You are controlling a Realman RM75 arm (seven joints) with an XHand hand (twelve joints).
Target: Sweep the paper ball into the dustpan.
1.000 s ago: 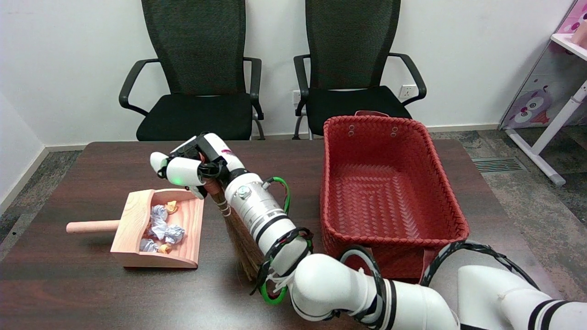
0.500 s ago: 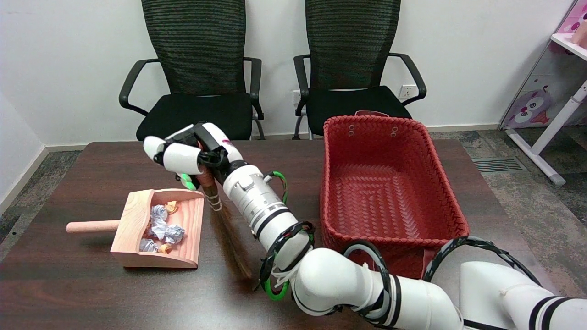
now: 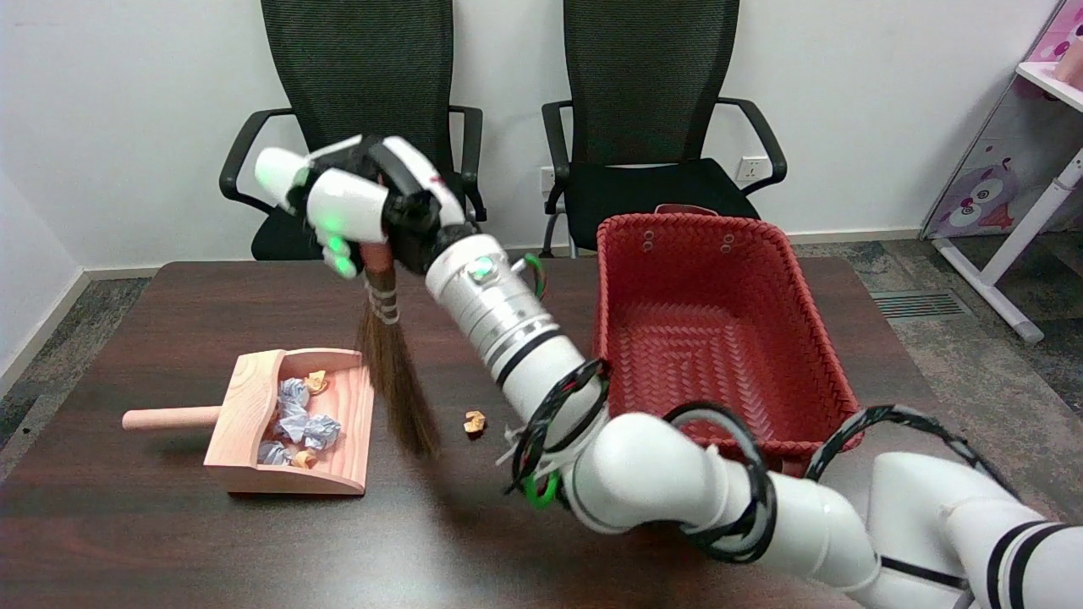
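Observation:
My right hand (image 3: 360,207) grips the top of a small brown broom (image 3: 391,364), held high above the table's far left part. The bristles hang down and tilt right, their tips just off the tabletop beside the dustpan's open side. The wooden dustpan (image 3: 245,397) lies at the left with its handle pointing left. Several crumpled paper balls (image 3: 300,419), grey and orange, sit inside it. One small orange paper ball (image 3: 475,421) lies on the table right of the bristles, close to my forearm.
A large red woven basket (image 3: 812,372) stands on the right half of the dark table (image 3: 127,533). Two black office chairs (image 3: 372,127) stand behind the far edge. My right arm crosses the table from the lower right.
My right hand has risen, lifting the broom off the table. The forearm no longer covers the small orange paper ball, which now shows.

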